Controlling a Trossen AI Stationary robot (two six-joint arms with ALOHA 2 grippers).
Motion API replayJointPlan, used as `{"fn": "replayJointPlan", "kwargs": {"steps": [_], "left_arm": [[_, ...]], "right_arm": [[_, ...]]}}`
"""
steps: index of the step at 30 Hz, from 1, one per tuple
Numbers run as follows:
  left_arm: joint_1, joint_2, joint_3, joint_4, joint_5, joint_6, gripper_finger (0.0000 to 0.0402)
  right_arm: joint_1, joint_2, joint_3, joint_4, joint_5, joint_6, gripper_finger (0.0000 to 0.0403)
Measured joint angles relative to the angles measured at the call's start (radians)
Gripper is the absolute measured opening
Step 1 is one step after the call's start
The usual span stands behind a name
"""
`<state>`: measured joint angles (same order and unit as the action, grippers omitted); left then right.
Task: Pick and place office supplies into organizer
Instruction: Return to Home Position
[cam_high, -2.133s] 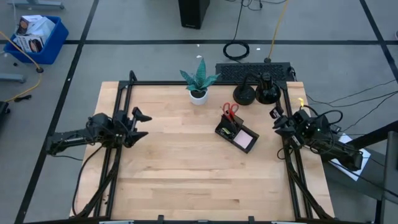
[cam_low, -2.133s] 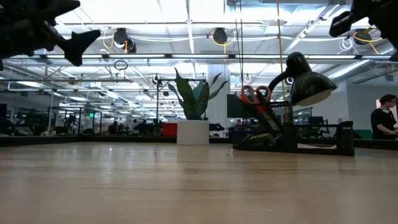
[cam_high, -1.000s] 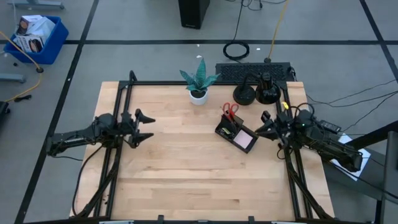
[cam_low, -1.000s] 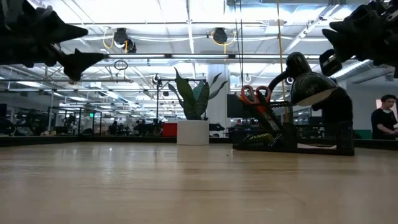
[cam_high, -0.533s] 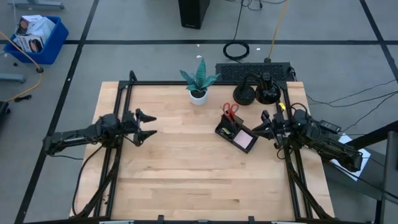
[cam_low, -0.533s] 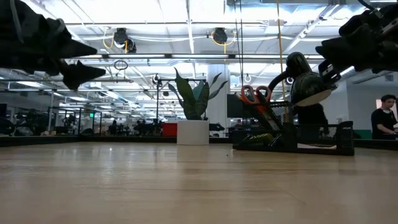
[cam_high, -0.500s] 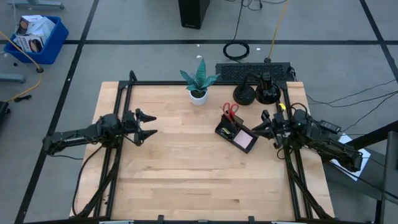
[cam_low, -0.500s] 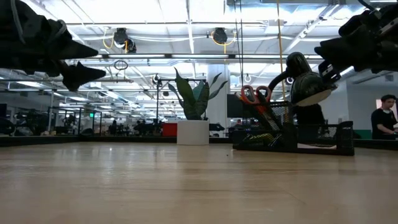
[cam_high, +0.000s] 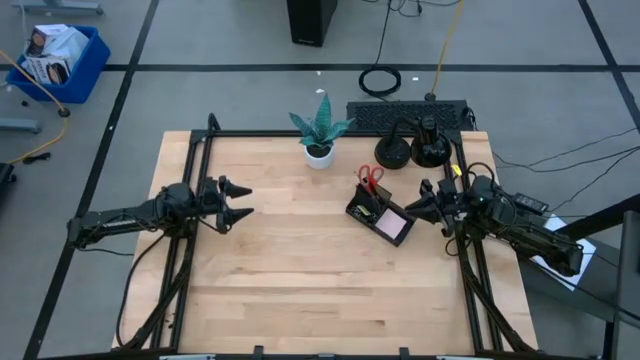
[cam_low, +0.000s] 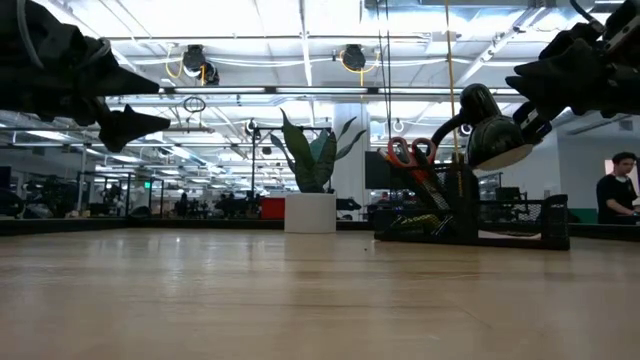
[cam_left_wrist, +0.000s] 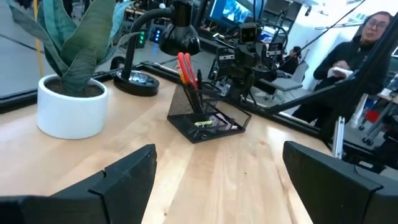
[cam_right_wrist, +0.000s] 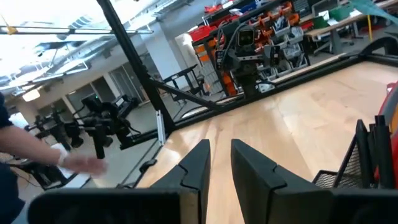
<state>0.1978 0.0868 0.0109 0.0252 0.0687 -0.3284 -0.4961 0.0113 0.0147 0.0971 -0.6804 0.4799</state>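
The black organizer (cam_high: 366, 209) stands on the table right of centre. Red-handled scissors (cam_high: 370, 177) stick upright out of its mesh cup, and a pink sticky-note pad (cam_high: 394, 226) lies in its near-right compartment. A yellow-green highlighter (cam_left_wrist: 204, 124) lies in its tray. My left gripper (cam_high: 238, 200) hovers open over the table's left side and points level toward the organizer (cam_left_wrist: 205, 121). My right gripper (cam_high: 412, 205) hovers just right of the organizer. Its fingers (cam_right_wrist: 249, 163) are nearly together, with nothing between them.
A potted plant (cam_high: 320, 130) stands at the far middle. A black lamp and a keyboard (cam_high: 405, 113) lie behind the organizer. Black frame rails run along both table sides. A person (cam_left_wrist: 367, 37) sits beyond the right edge, and a hand (cam_right_wrist: 74, 163) shows beyond the left.
Both grippers have tipped their fingers slightly downward to about level and rolled a little, staying over the same spots. Neither has opened or shut. The organizer and its contents have not moved.
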Motion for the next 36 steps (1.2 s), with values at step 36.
{"fn": "replayJointPlan", "kwargs": {"steps": [36], "left_arm": [[0.000, 0.000, 0.000, 0.001, 0.000, -0.017, 0.0351]], "right_arm": [[0.000, 0.000, -0.001, 0.003, 0.000, 0.006, 0.0059]]}}
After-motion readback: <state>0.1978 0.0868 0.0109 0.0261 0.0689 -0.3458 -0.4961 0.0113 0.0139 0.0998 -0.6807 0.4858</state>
